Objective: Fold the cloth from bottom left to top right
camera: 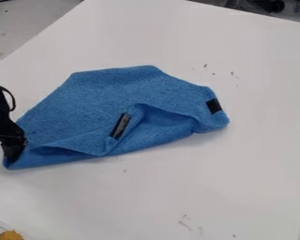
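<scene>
White table [252,183] surrounds the blue cloth [102,101]; I can't tell whether my tool [13,149], at its lower-left corner, grips it. A shallow bite could slip.

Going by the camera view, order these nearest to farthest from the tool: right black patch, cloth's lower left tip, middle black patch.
1. Cloth's lower left tip, right by the tool.
2. Middle black patch, near the picture's centre.
3. Right black patch, farther toward the picture's right.
</scene>
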{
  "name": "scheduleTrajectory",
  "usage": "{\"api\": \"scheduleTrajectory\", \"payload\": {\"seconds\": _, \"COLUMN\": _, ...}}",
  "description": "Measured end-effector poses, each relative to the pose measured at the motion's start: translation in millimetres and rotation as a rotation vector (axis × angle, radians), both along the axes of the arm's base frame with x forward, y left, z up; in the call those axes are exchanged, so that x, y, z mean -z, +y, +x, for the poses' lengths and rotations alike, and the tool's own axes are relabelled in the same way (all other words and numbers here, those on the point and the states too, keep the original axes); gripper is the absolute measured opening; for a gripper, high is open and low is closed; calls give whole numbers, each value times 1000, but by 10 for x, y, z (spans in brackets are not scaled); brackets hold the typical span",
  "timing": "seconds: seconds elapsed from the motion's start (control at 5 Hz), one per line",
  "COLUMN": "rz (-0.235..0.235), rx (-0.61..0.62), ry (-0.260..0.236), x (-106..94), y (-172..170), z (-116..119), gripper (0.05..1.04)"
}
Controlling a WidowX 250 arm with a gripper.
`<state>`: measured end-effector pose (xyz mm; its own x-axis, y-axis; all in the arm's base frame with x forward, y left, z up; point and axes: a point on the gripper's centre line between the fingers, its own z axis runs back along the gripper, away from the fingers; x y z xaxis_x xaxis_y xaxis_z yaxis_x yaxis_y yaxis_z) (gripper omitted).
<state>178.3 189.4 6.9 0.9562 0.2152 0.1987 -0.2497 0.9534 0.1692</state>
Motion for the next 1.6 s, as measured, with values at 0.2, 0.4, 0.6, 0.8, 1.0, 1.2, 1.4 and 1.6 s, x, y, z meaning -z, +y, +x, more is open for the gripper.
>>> {"api": "scheduleTrajectory", "payload": {"seconds": 0.2, "rz": -25, "rx": 19, "ry": -10, "x": 31, "y": 3, "z": 102, "gripper": 617}}
{"api": "scheduleTrajectory", "payload": {"seconds": 0.4, "rz": -44, "rx": 58, "ry": 7, "x": 13, "y": -29, "z": 180, "gripper": 452}}
{"api": "scheduleTrajectory", "payload": {"seconds": 0.6, "rz": -37, "rx": 91, "ry": 42, "x": 8, "y": -87, "z": 236, "gripper": 296}}
{"api": "scheduleTrajectory", "payload": {"seconds": 0.8, "rz": -13, "rx": 123, "ry": 88, "x": -188, "y": -178, "z": 322, "gripper": 142}}
{"api": "scheduleTrajectory", "payload": {"seconds": 1.0, "rz": 36, "rx": 187, "ry": 157, "x": -537, "y": -335, "z": 584, "gripper": 67}}
{"api": "scheduleTrajectory", "payload": {"seconds": 1.2, "rz": 55, "rx": 266, "ry": 155, "x": -812, "y": -586, "z": 936, "gripper": 58}}
{"api": "scheduleTrajectory", "payload": {"seconds": 1.4, "rz": 12, "rx": 326, "ry": 131, "x": -754, "y": -924, "z": 1300, "gripper": 58}}
{"api": "scheduleTrajectory", "payload": {"seconds": 1.6, "rz": -61, "rx": 353, "ry": 131, "x": -600, "y": -1148, "z": 1499, "gripper": 58}}
